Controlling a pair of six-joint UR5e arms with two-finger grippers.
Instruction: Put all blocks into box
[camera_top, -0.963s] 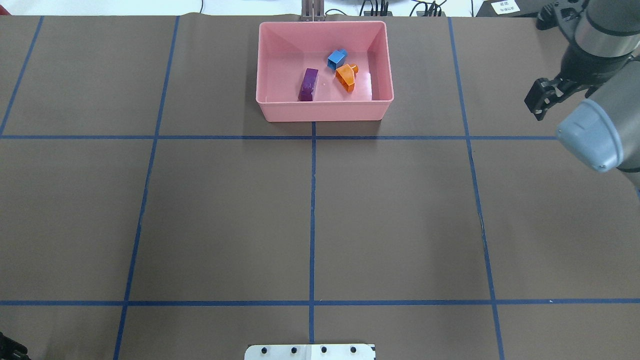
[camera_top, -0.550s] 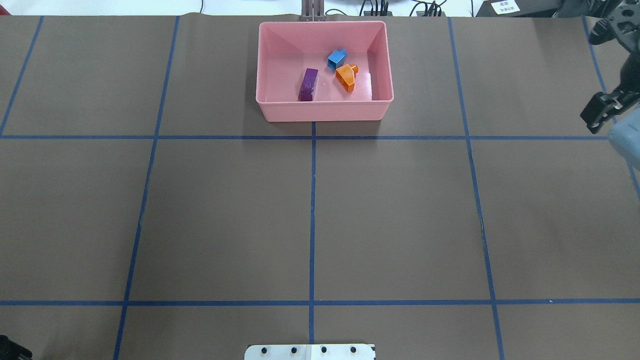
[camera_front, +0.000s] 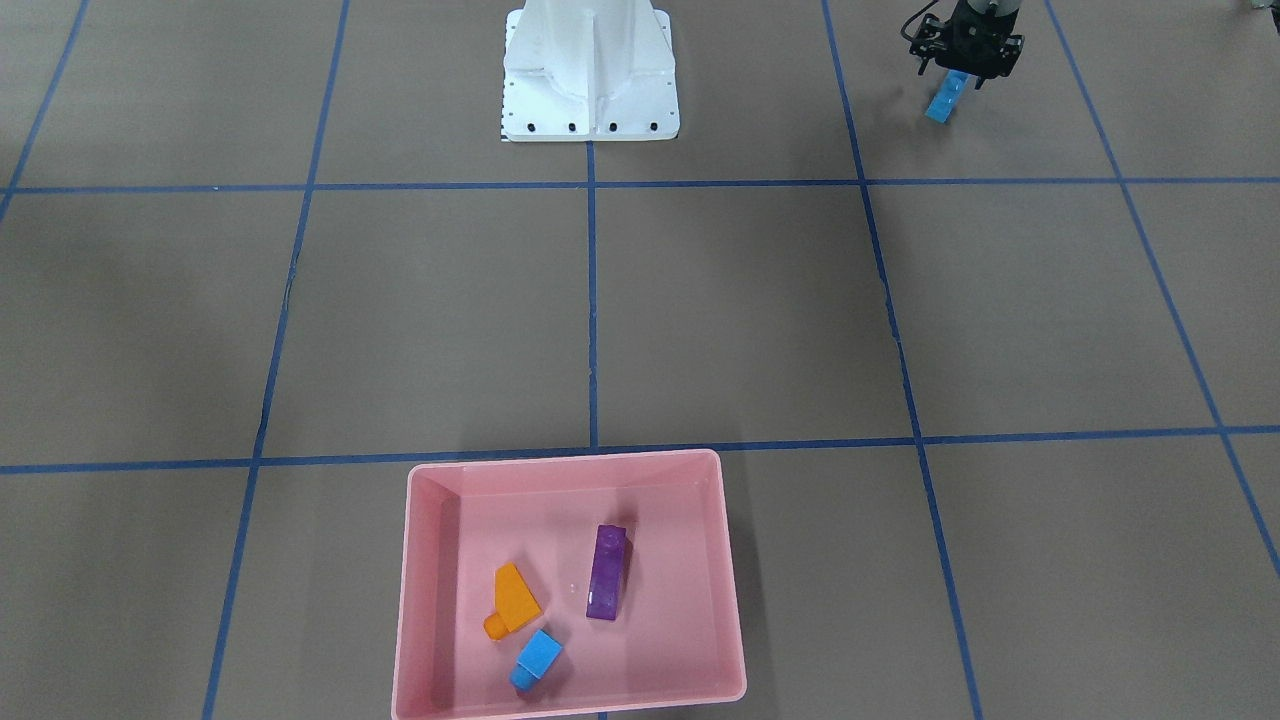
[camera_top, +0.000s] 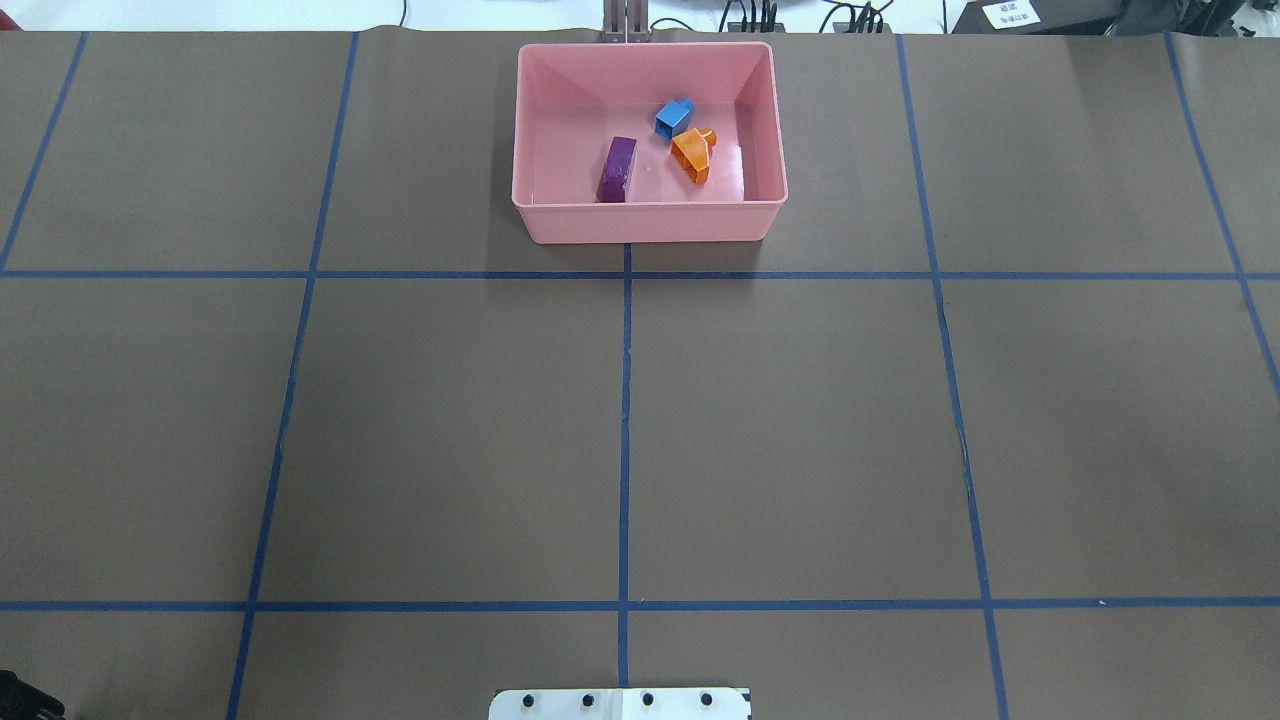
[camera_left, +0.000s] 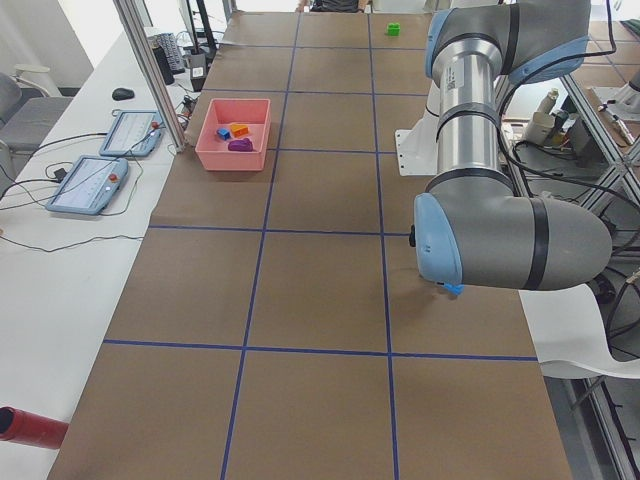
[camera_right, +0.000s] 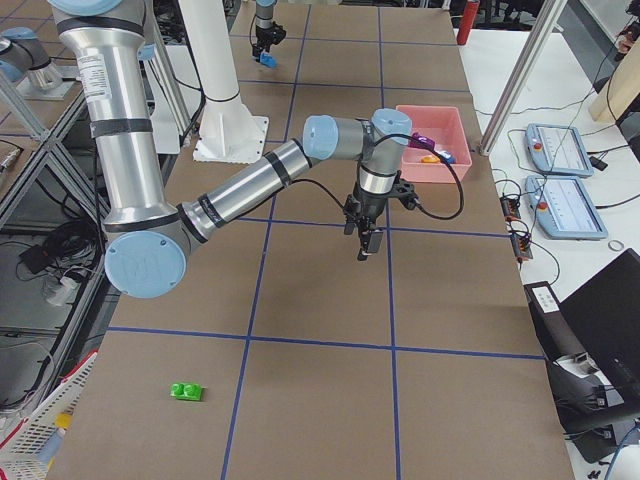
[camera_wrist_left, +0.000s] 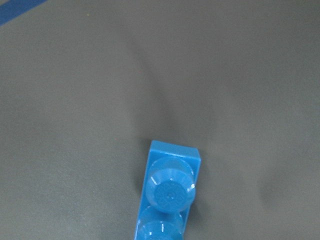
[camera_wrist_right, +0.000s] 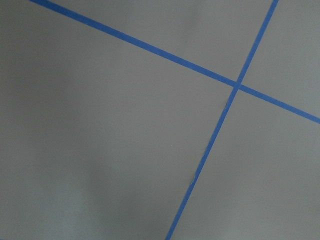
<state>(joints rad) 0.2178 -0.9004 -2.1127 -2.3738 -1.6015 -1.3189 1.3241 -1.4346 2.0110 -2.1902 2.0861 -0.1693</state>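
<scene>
Right gripper (camera_right: 366, 245) has left the overhead view: 1 s ago it sat at the upper right of that frame, 0.6 s ago at the right edge, now gone. We only catch it mid-frame in the right side view, hanging over bare table (camera_right: 320, 290), below and left of the box (camera_top: 650, 222). Its wrist camera shows just a tape crossing (camera_wrist_right: 236, 85), so we cannot tell how its fingers stand. Box contents unchanged: purple block (camera_top: 617, 168), small blue cube (camera_top: 675, 117) and orange block (camera_top: 692, 155) lie on its floor, centre to right, so 3 of 5 done. Left gripper (camera_front: 958, 78), upper right of the front-facing view, has its fingers open around the top end of the long light-blue bar (camera_front: 942, 100), which lies on the table. Green block (camera_right: 186, 391) sits alone at lower left of the right side view, well apart from everything. Our read: right is heading for the green, left is about to grip the bar; 2 drops left.
</scene>
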